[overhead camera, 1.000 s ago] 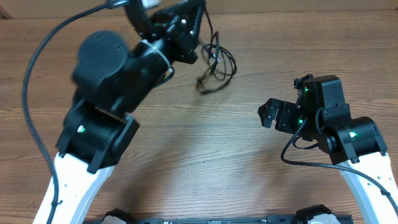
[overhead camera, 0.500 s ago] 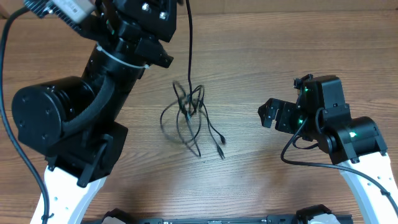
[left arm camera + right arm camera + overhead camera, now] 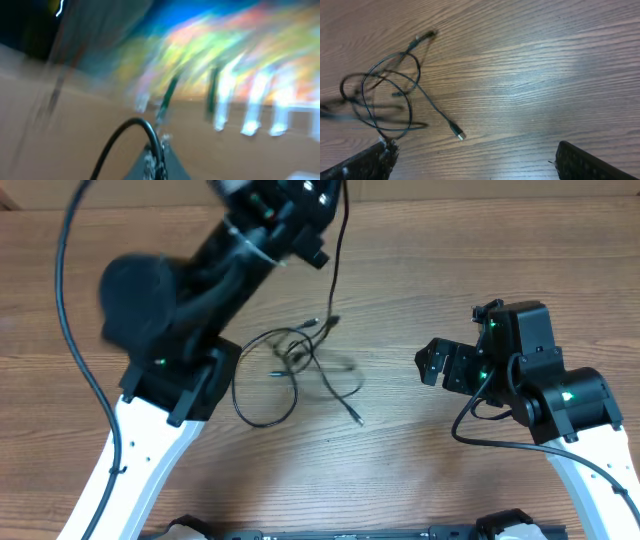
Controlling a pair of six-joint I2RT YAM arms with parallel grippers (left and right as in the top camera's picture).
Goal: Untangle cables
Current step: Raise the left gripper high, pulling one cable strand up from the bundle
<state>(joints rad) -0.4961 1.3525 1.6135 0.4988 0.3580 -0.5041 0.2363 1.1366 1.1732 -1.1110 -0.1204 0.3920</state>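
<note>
The cables [image 3: 295, 365] lie as loose black loops on the wood table, partly blurred by motion. One strand [image 3: 332, 270] rises from them to my left gripper [image 3: 325, 192], which is raised at the top edge of the overhead view. In the blurred left wrist view the left gripper [image 3: 157, 167] is shut on a black cable [image 3: 125, 135] that arches out of it. My right gripper [image 3: 435, 365] stays open to the right of the cables, apart from them. In the right wrist view the loops [image 3: 385, 95] and a plug end [image 3: 459, 134] lie ahead of the open right gripper [image 3: 475, 167].
The left arm's thick black wire [image 3: 75, 330] curves over the table's left side. The right arm's base [image 3: 570, 405] fills the right side. Bare wood [image 3: 400, 460] shows between the cables and the front edge.
The left arm has swung about while holding one cable. The bundle went from the back of the table to the middle and has spread into wider loops. The right arm has not moved.
</note>
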